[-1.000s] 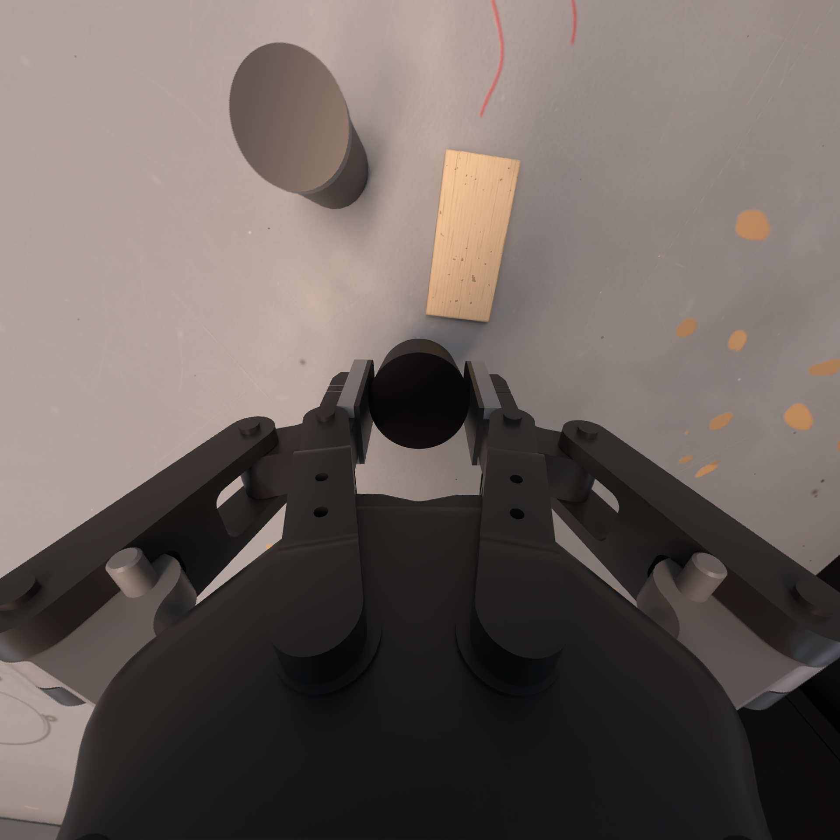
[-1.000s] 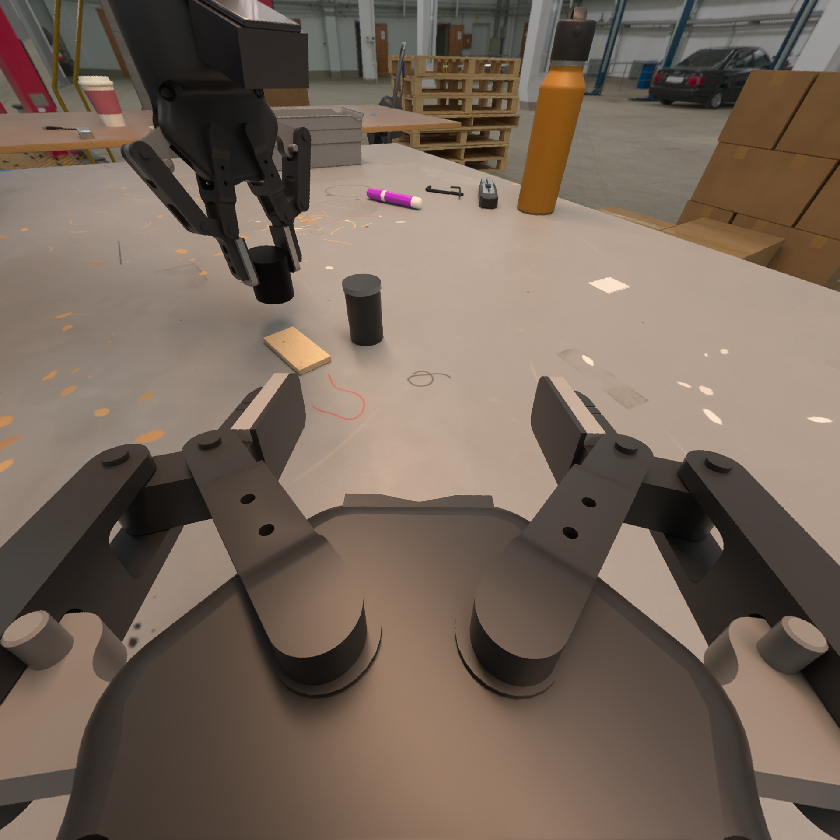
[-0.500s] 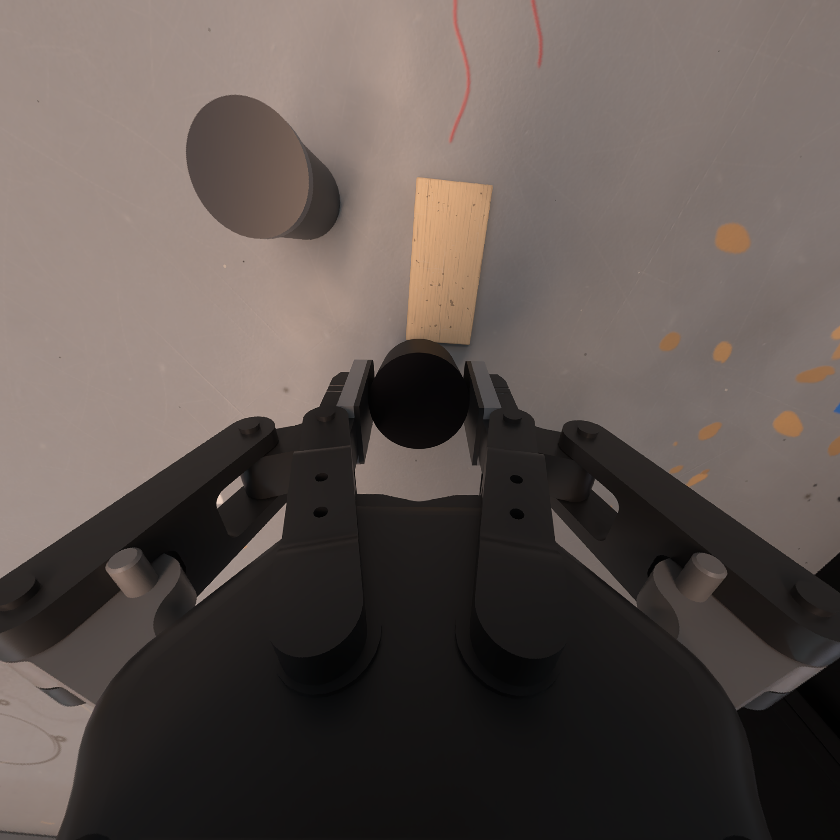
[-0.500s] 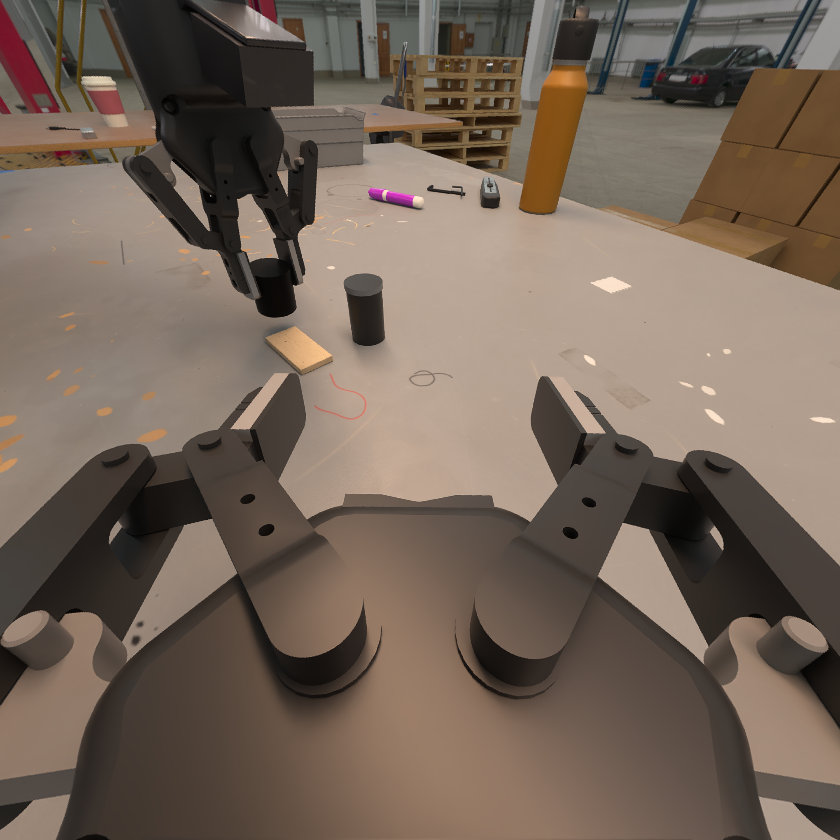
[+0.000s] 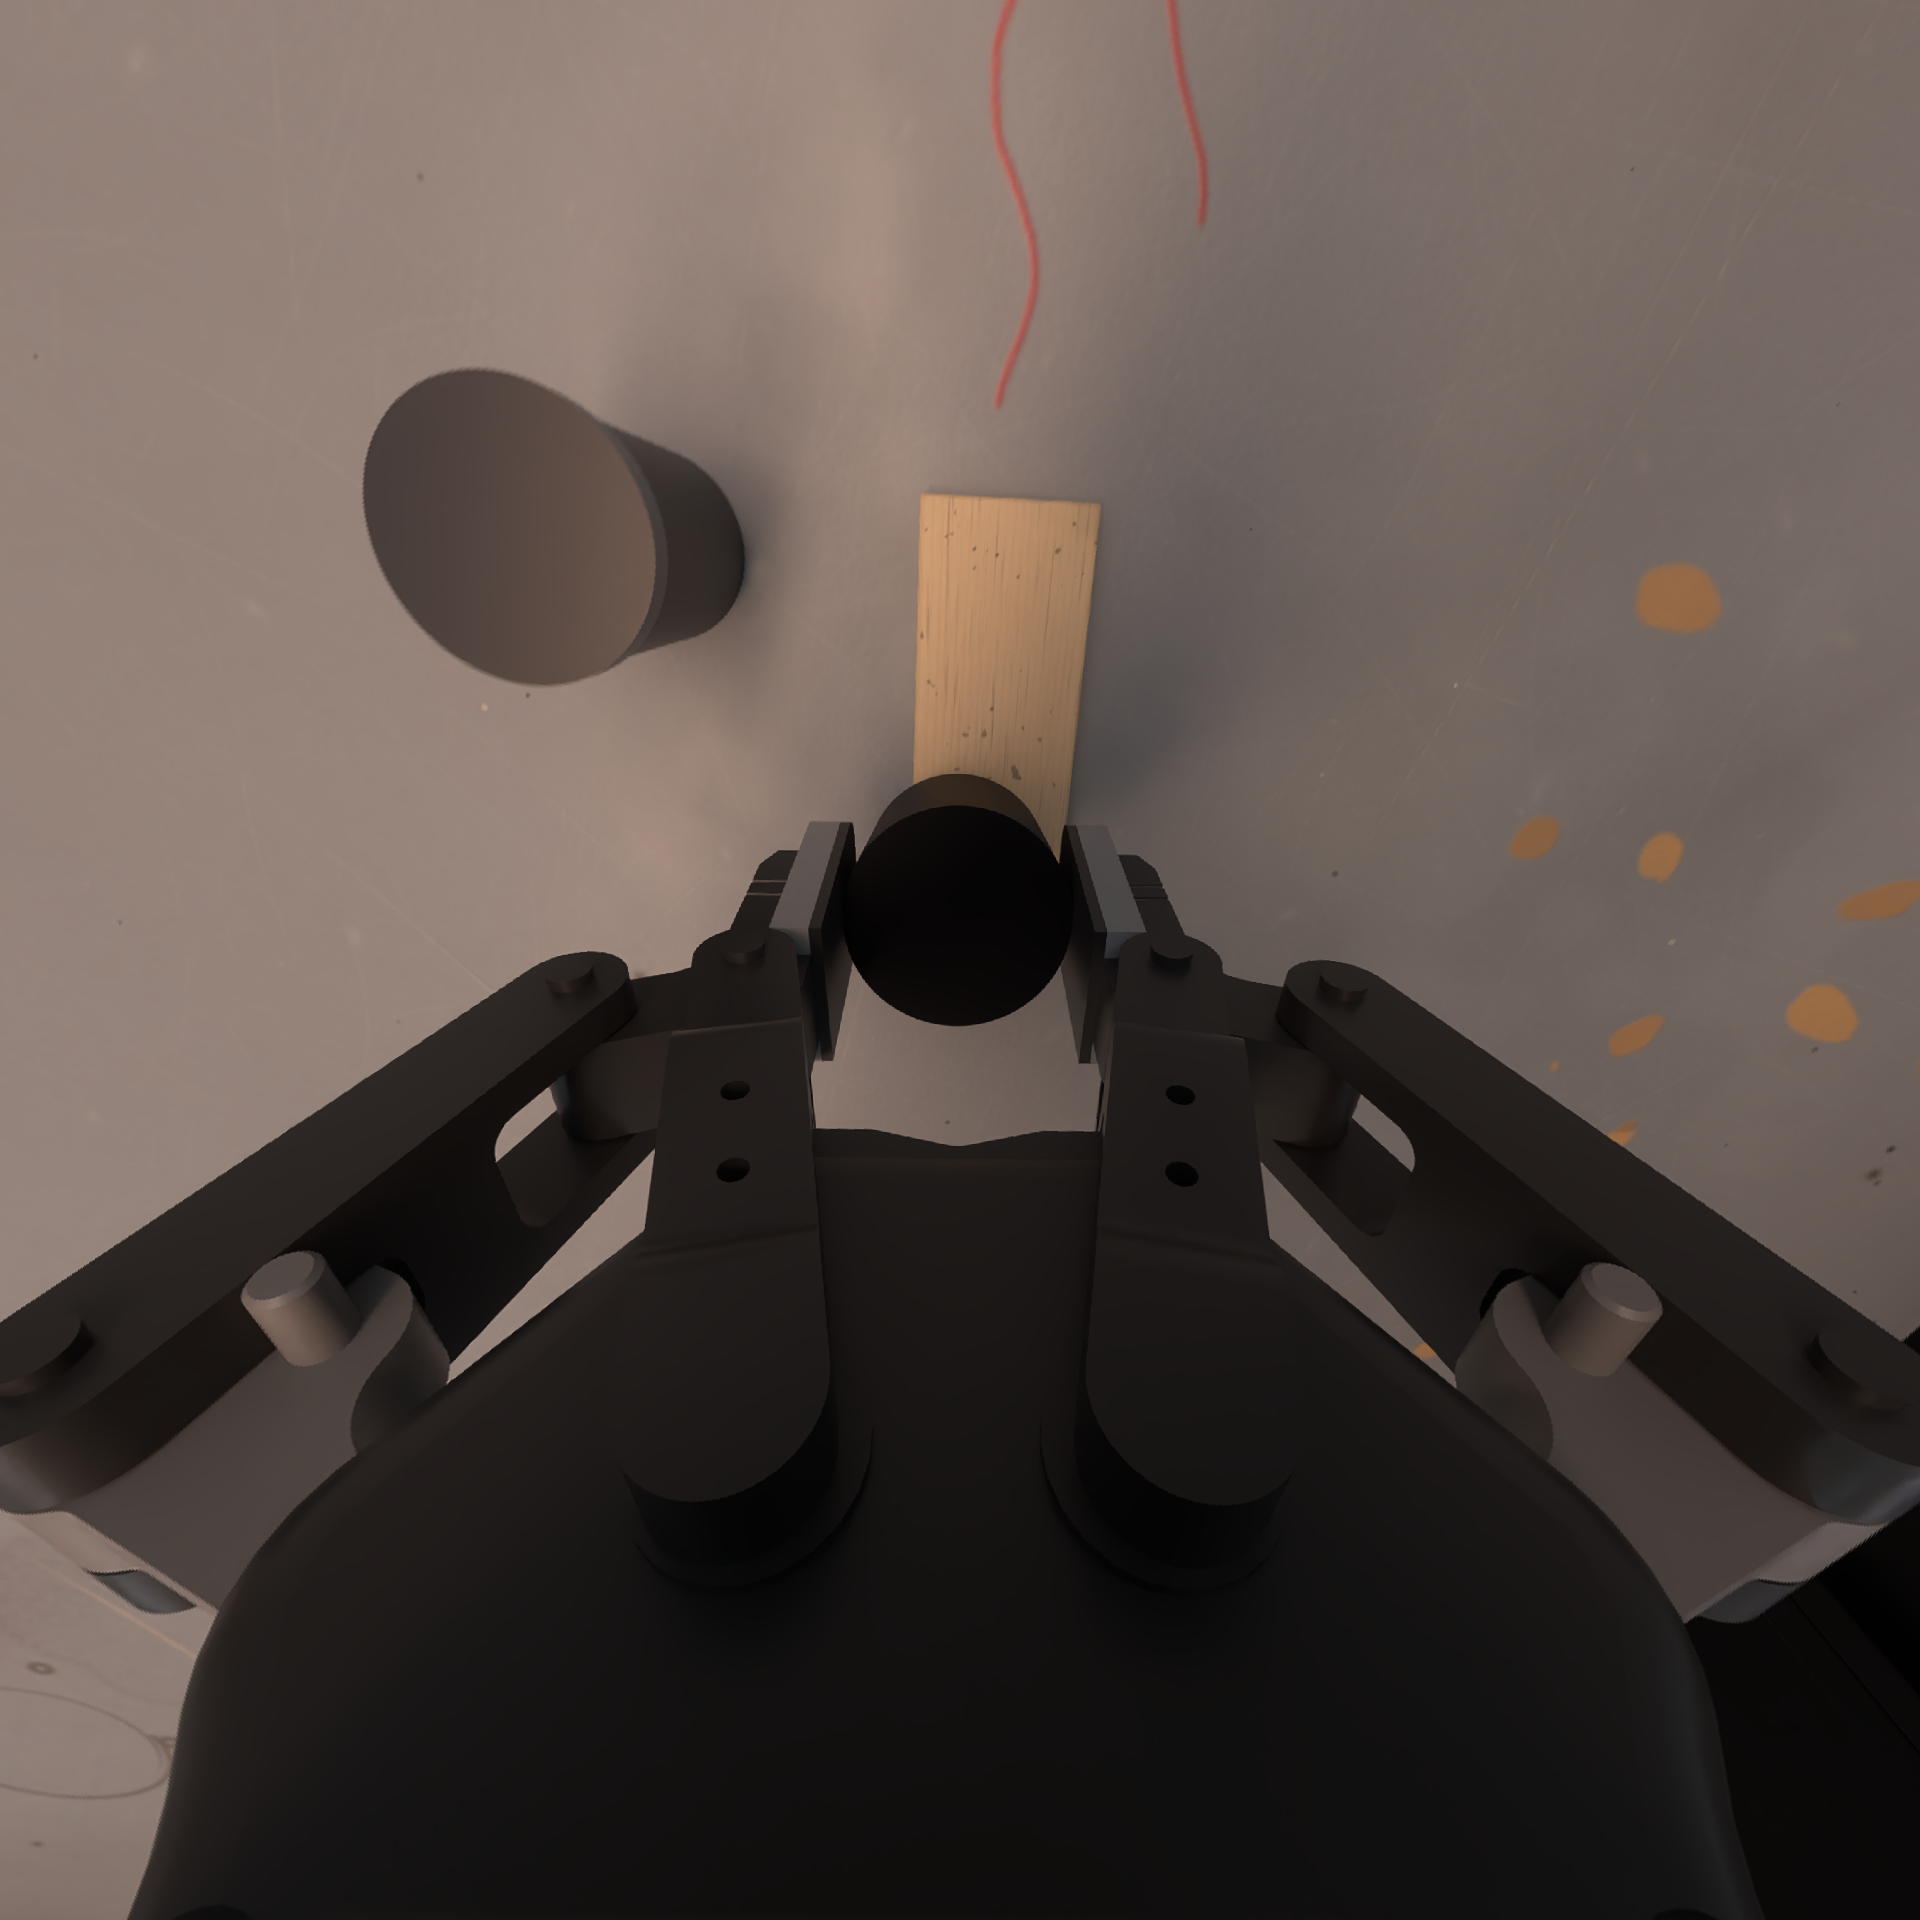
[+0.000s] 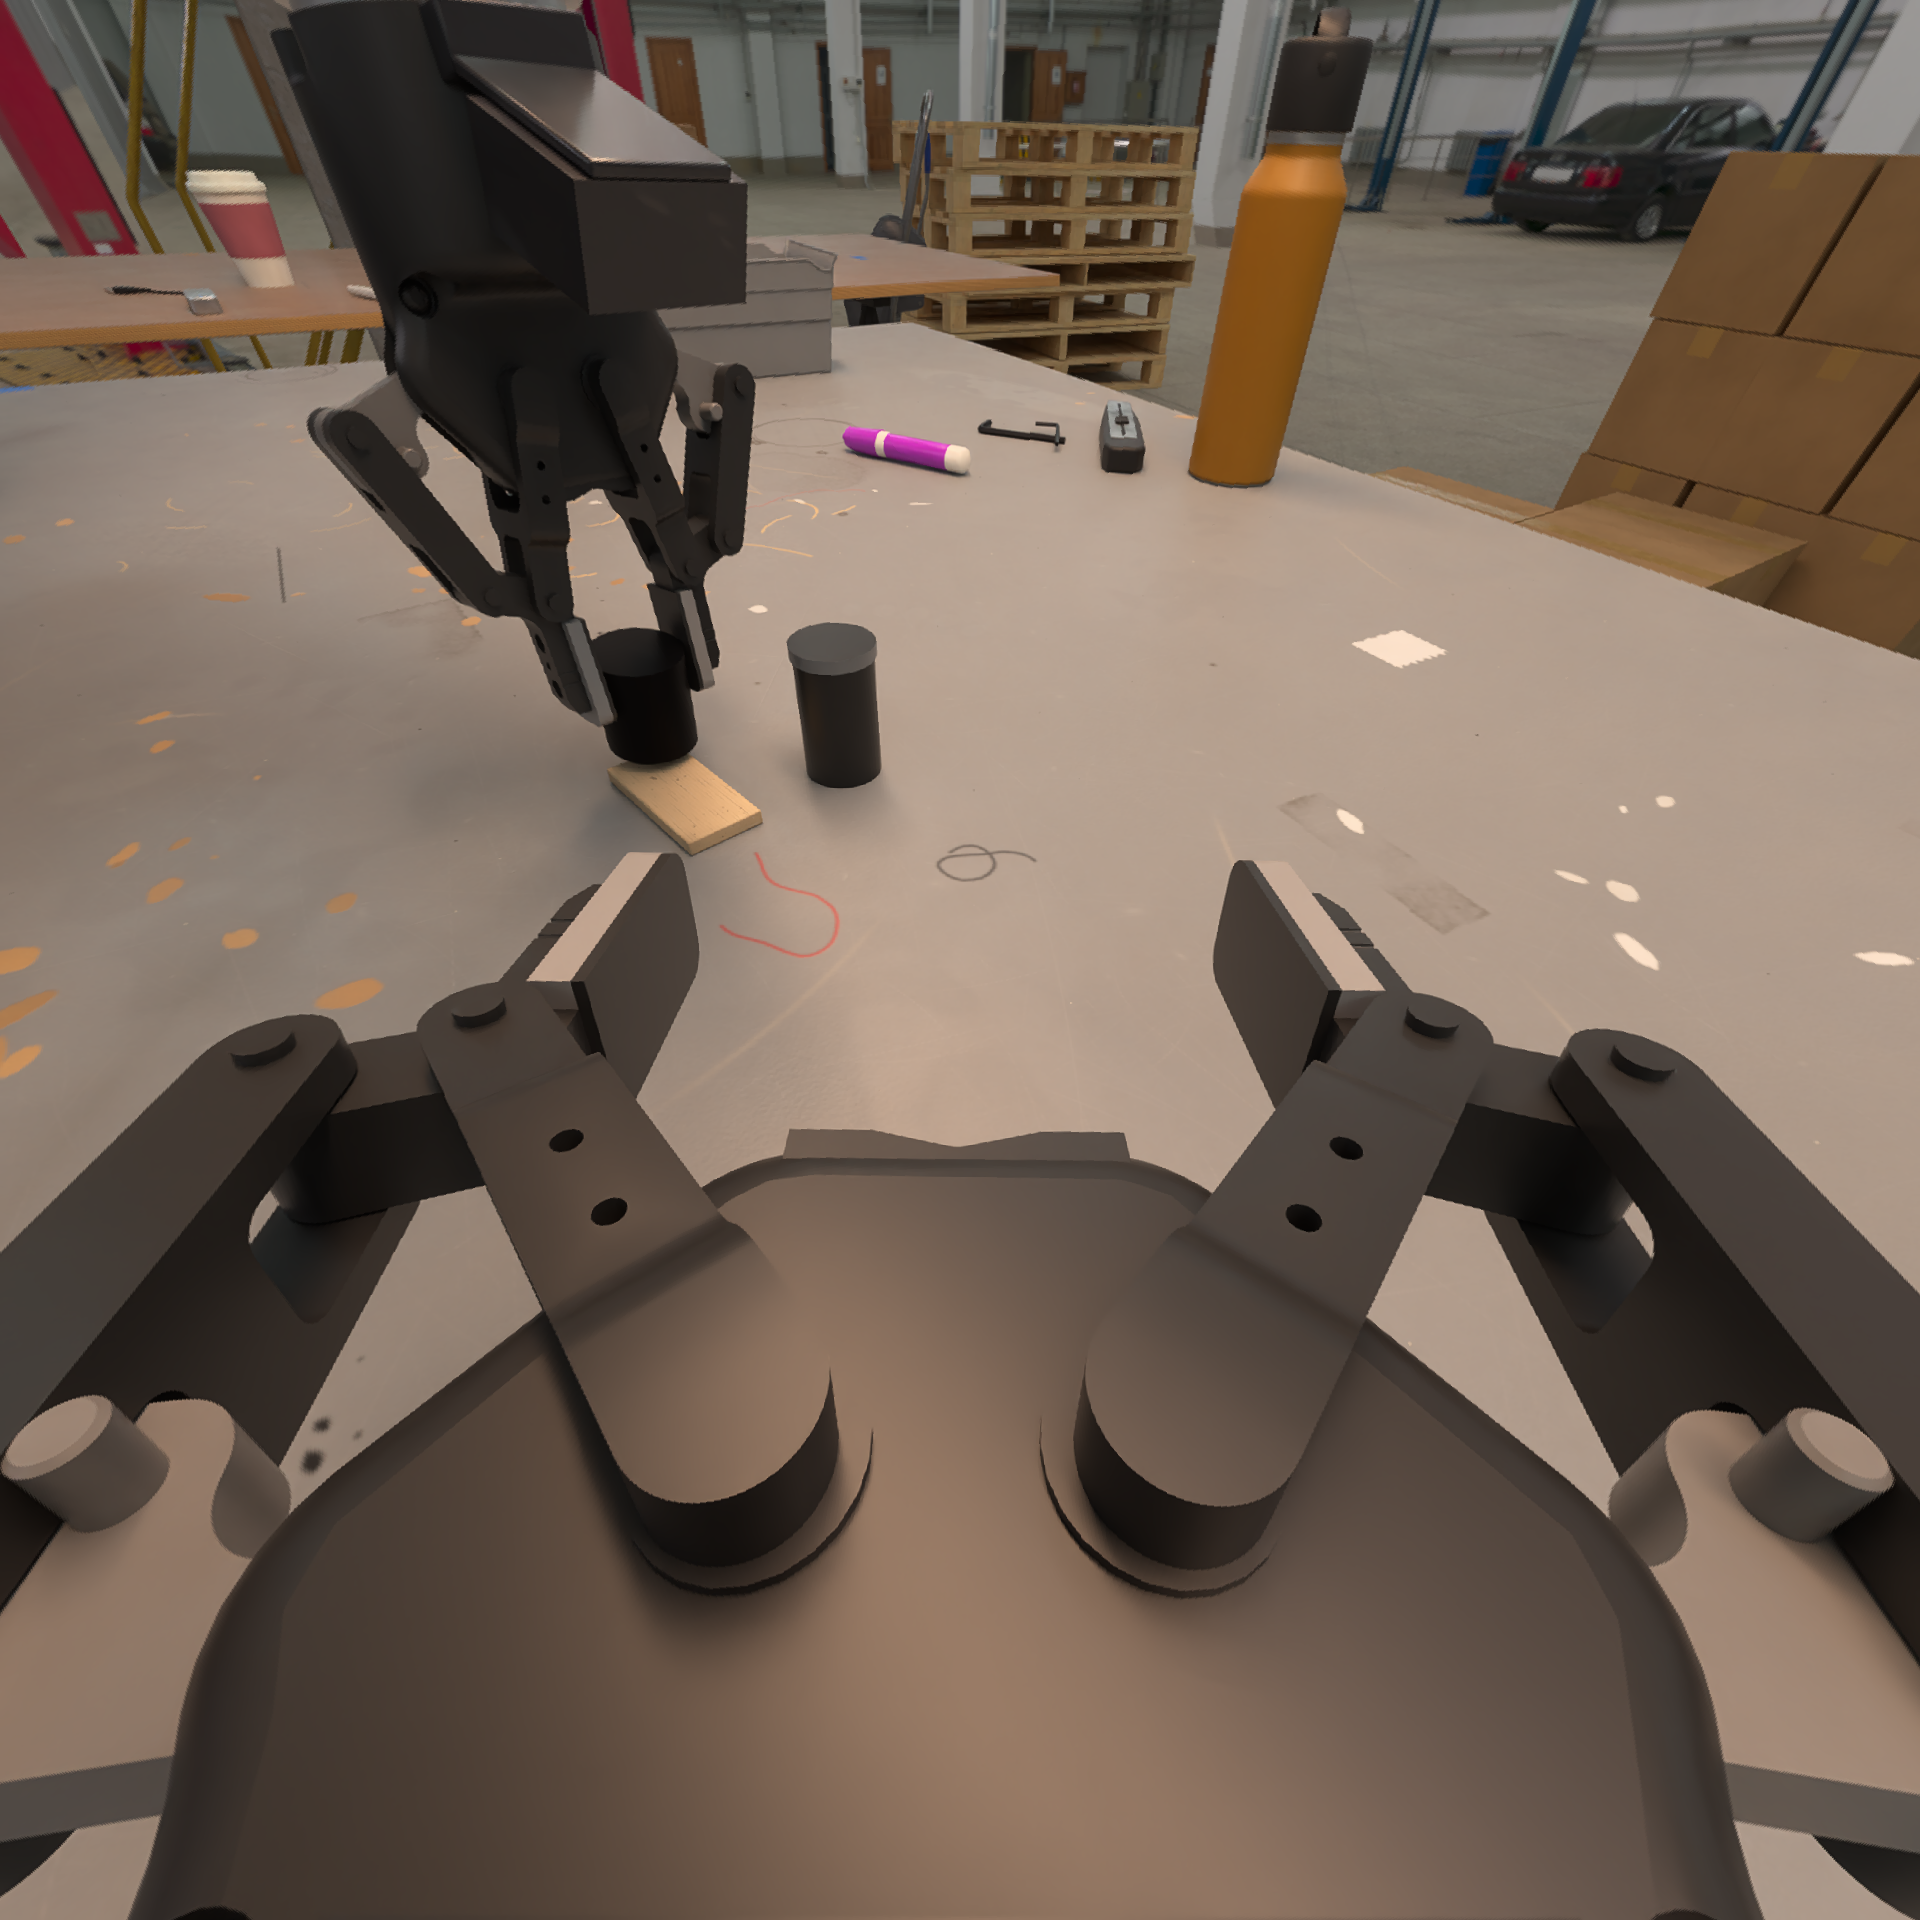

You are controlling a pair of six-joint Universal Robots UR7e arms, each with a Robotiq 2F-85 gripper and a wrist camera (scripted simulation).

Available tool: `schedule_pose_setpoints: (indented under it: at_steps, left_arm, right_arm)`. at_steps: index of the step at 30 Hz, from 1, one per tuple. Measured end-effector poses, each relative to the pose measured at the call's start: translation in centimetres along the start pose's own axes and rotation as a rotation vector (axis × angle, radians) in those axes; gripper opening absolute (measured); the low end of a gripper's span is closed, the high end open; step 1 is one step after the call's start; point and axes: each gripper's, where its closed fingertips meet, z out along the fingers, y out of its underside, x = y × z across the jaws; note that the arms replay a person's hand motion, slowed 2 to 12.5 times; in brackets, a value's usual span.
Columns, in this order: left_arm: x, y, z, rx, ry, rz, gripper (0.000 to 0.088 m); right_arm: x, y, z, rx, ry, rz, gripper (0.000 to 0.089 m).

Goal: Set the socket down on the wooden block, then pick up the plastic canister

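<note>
Warehouse hall, pallets (image 6: 1049, 244) at twelve o'clock; grey table (image 6: 1143, 665), paint-flecked. Only the right wrist view shows the orange bottle (image 6: 1273, 301). Right gripper (image 6: 956, 935) spread apart, empty. Left gripper (image 5: 956, 914) clamps the socket (image 5: 954, 914) over the wooden block (image 5: 1003, 634); canister (image 5: 520, 525) at ten o'clock.

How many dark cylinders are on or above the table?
2. The socket is held in the left gripper just above the wooden block; the plastic canister stands upright on the table beside the block. None looks hidden.
</note>
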Motion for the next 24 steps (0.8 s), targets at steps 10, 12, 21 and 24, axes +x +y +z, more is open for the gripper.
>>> schedule_pose_setpoints:
  at_steps: [10, 12, 21, 24]
  left_arm:
    - [0.5, -1.9, 0.8, 0.044, 0.015, 0.037, 0.035]
    - [0.6, -2.2, 0.8, 0.058, 0.019, 0.038, 0.035]
    - [0.8, -3.0, 0.6, 0.137, 0.055, 0.026, 0.0417]
    - [0.6, -3.1, 0.1, 0.173, 0.046, 0.024, 0.0565]
  right_arm:
    - [0.1, 0.0, -0.1, -0.001, 0.003, 0.002, 0.0854]
    - [0.1, 0.0, -0.1, -0.001, 0.003, 0.002, 0.0854]
    - [0.1, 0.1, -0.1, -0.003, 0.003, -0.001, 0.0854]
    - [0.1, 0.1, -0.1, -0.005, 0.004, -0.001, 0.0854]
